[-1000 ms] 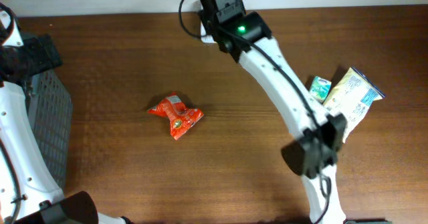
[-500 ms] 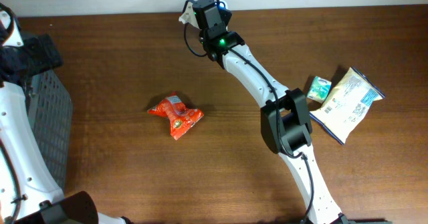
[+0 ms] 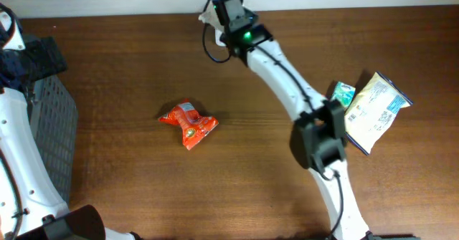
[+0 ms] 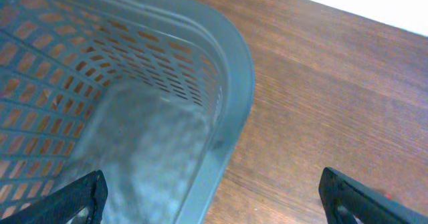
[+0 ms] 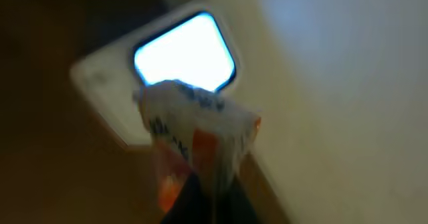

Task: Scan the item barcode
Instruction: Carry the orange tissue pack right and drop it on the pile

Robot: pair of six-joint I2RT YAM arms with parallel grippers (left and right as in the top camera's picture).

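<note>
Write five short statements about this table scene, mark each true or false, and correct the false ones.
1. The right gripper is shut on a white and orange packet. True.
2. That packet is held up in front of a white scanner with a lit window. True.
3. The crumpled red snack packet lies inside the grey plastic basket. False: it lies on the wooden table, apart from the basket.
4. The left gripper is shut on the basket's rim. False: it is open and hovers above the basket, holding nothing.
5. The small green packet lies next to the yellow and blue bag. True.
</note>
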